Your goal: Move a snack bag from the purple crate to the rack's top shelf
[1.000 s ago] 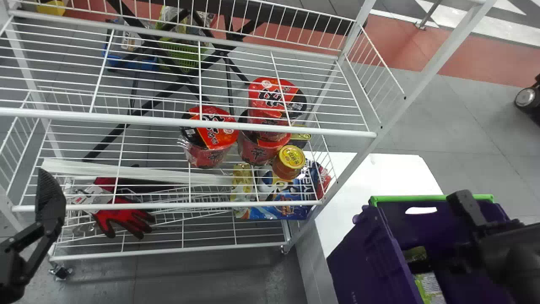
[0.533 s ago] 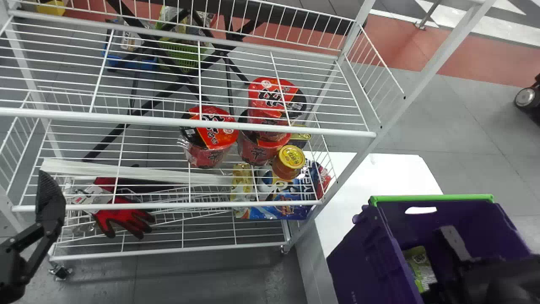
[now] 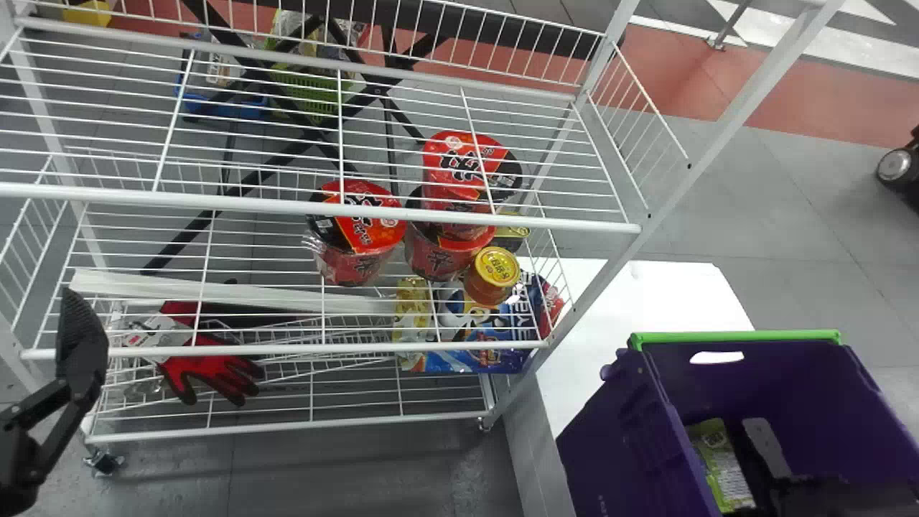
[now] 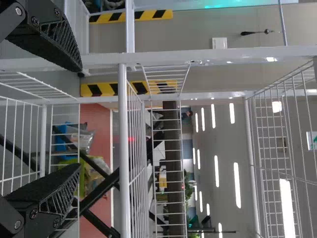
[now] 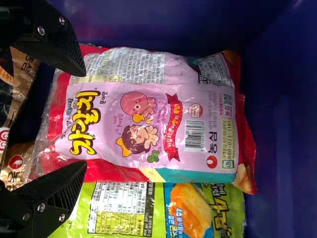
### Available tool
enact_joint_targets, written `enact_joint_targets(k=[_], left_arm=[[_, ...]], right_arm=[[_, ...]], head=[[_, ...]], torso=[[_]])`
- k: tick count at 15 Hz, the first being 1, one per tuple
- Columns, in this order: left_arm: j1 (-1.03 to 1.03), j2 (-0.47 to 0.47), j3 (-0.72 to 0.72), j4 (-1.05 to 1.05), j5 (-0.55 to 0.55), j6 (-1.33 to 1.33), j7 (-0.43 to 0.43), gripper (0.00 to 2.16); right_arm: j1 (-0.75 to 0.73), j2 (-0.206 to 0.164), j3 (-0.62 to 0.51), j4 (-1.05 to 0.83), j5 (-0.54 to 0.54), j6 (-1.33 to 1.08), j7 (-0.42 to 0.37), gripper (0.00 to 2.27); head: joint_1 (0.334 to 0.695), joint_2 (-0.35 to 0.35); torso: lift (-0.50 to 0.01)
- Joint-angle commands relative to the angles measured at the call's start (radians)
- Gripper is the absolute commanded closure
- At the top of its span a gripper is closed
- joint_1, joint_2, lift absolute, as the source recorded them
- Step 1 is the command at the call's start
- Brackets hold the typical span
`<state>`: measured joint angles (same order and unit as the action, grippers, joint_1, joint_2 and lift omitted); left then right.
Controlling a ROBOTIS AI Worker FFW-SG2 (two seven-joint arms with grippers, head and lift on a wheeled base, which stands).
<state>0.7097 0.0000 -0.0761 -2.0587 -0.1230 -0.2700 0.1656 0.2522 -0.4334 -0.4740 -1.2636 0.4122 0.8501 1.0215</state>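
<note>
The step in hand looks to be the grasp. The crate (image 3: pixel 646 438) stands on the table (image 3: pixel 646 294), by the edge nearest the rack (image 3: pixel 316 205), and the right gripper (image 5: pixel 81 119) is down inside it, fingers parted and holding nothing. Beneath them lies the pink bag (image 5: pixel 148 129), likely the one wanted, flat in the crate against the green bag (image 5: pixel 129 208), which lies on the side away from the rack. The left gripper (image 4: pixel 79 118) is parked open by the rack's front left corner.

Next, I'd say, the right gripper should sink a little, take the bag's body between its fingers and shut gently. One finger sits near where the two bags meet, so it might pinch the green one too. After that it needs a lift clear of the crate's green rim (image 3: pixel 736 336) before swinging toward the rack's top shelf
</note>
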Motion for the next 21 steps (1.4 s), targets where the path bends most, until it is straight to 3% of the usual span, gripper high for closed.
enact_joint_targets(k=[1,5,7,12,21], left_arm=[[0.007,0.0,0.001,0.0,0.0,-0.013,0.0,0.14],[0.002,0.0,0.004,0.009,0.005,-0.013,-0.001,0.14],[-0.004,-0.002,0.003,0.017,0.006,-0.013,-0.001,0.14],[-0.012,-0.002,-0.004,0.025,0.006,-0.016,-0.008,0.14],[0.017,0.0,0.009,0.023,0.008,-0.062,-0.008,0.14]], right_arm=[[0.001,0.01,0.0,0.004,-0.016,-0.01,-0.02,0.21],[0.007,0.036,-0.018,0.009,-0.029,-0.062,-0.029,0.21],[0.041,0.038,-0.067,0.007,-0.102,-0.157,-0.015,0.21],[0.07,0.045,-0.094,0.001,-0.099,-0.179,-0.031,0.21],[0.064,0.07,-0.04,0.018,-0.082,-0.24,-0.101,0.25]], head=[[0.695,-0.35],[0.695,-0.35],[0.695,-0.35],[0.695,-0.35],[0.695,-0.35]], torso=[[-0.461],[-0.461],[-0.461],[-0.461],[-0.461]])
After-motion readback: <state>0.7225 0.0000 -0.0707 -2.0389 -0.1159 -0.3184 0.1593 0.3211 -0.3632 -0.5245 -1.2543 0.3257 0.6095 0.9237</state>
